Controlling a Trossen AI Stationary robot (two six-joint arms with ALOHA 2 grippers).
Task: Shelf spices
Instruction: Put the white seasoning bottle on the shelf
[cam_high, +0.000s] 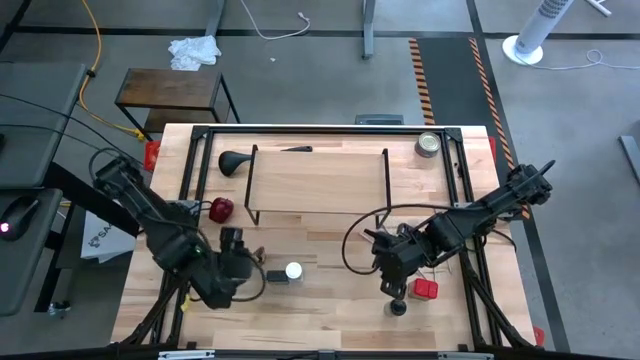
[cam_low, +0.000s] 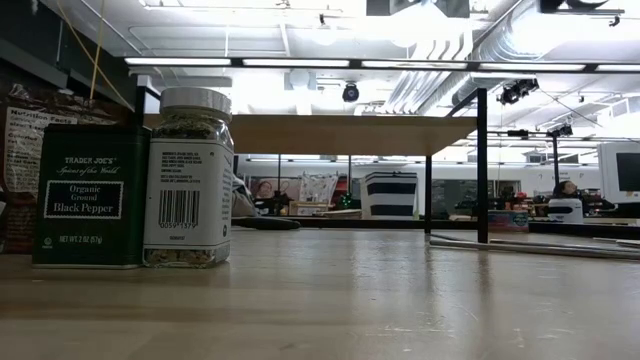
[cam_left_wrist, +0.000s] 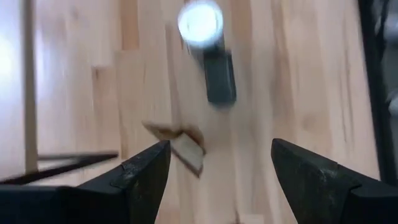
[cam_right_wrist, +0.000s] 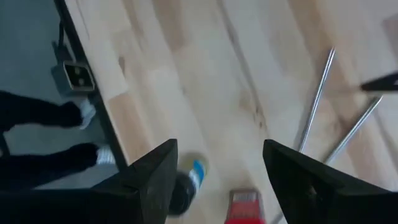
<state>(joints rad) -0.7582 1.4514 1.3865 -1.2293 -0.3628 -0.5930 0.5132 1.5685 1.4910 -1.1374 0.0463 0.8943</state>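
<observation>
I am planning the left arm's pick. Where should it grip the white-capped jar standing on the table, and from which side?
Grip the white-capped jar across its clear body, just below the cap, coming from above. It stands upright, so its cap faces the left gripper, whose fingers are open.

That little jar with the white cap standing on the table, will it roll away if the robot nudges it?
Likely no: the white-capped jar stands upright on the smooth tabletop, so a sideways nudge might slide or tip it. The open left gripper looks wide enough to straddle it.

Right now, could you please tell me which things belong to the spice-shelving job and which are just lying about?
Job: shelf, white-capped jar, red-capped jar, black-capped jar, left gripper, right gripper.
Lying about: silver tin, red packet, black utensil.
</observation>
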